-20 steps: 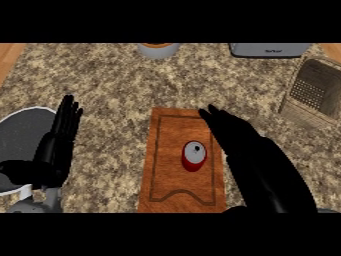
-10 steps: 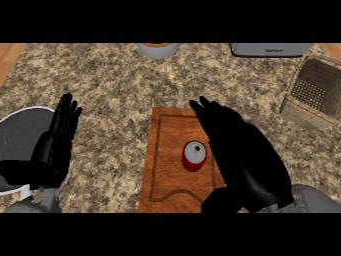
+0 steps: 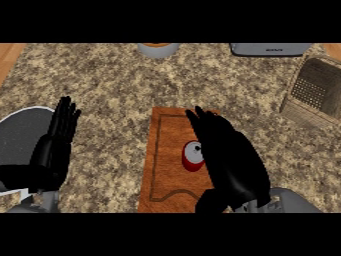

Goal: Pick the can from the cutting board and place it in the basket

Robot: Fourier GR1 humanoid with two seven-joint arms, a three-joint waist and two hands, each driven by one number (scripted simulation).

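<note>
A red can (image 3: 192, 156) with a silver top stands on the brown wooden cutting board (image 3: 164, 165) in the middle of the counter. My right hand (image 3: 230, 162) hovers over the board's right half with straight fingers, its inner edge right beside the can and covering part of it. A brown wicker basket (image 3: 317, 90) lies at the right, far from the hand. My left hand (image 3: 52, 150) rests open at the left, fingers up, over a grey plate.
The grey plate (image 3: 7, 137) with a white rim sits at the left edge. At the back stand a small bowl (image 3: 158, 49) and a grey appliance (image 3: 269, 49). Speckled countertop (image 3: 114, 85) lies between the board and the basket.
My right hand has shifted left and towards me over the board, closing in on the can. The left hand and the can have stayed where they were.
</note>
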